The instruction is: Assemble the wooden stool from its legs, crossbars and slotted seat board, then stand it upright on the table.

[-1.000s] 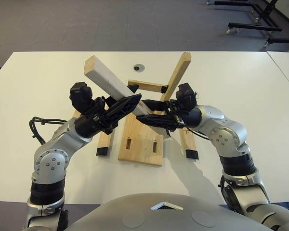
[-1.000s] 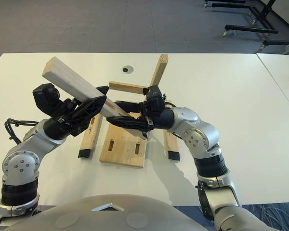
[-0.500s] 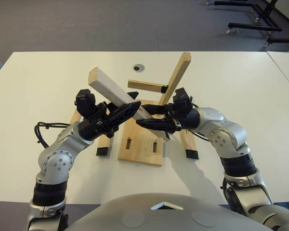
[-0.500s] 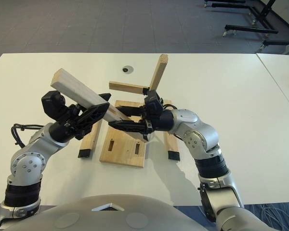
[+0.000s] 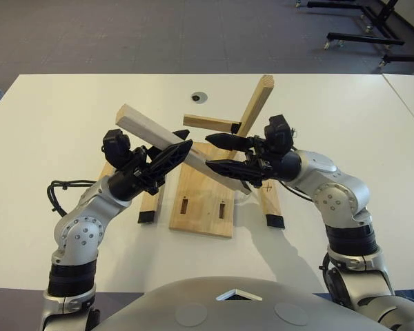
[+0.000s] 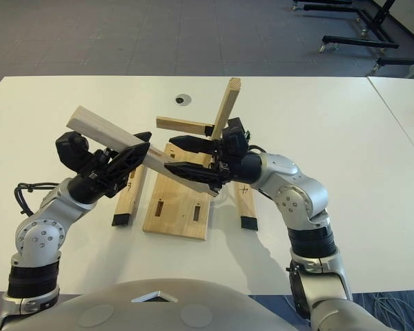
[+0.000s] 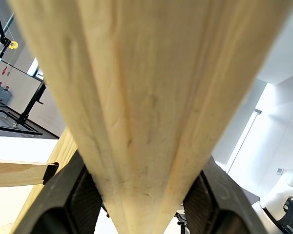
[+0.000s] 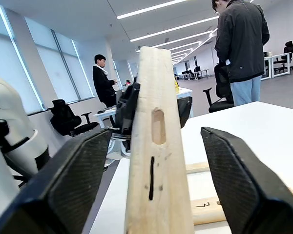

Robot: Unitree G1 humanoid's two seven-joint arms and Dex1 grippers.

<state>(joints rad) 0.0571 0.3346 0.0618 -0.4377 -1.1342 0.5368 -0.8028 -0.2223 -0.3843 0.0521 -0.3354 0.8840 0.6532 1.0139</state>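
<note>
Pine leg (image 5: 141, 124), square section, one slot near its middle: held aloft and slanting over the seat board, high end toward 10 o'clock, low end toward 4 o'clock.

Left gripper (image 5: 188, 138): clamped on this leg near its middle, a black finger (image 7: 71, 200) pressed to each side of the wood.

Right gripper (image 5: 208, 150): spread wide around the leg's lower part, fingers (image 8: 83, 180) on either side with a gap to the wood.

Seat board (image 5: 200, 221): flat on the white counter (image 5: 55, 124) below both grippers, two slots visible at its near end.

Second leg (image 5: 257, 103): tilted upward at 1 o'clock of the board, with a crossbar (image 5: 208, 123) jutting from it toward 9 o'clock.

Third leg (image 5: 150, 203): flat on the counter along the board's 9 o'clock edge, black foot nearest the robot.

Fourth leg (image 5: 269, 203): flat at the board's 3 o'clock side, black foot likewise near.

Round grommet (image 5: 199, 97): set in the counter at 12 o'clock.
</note>
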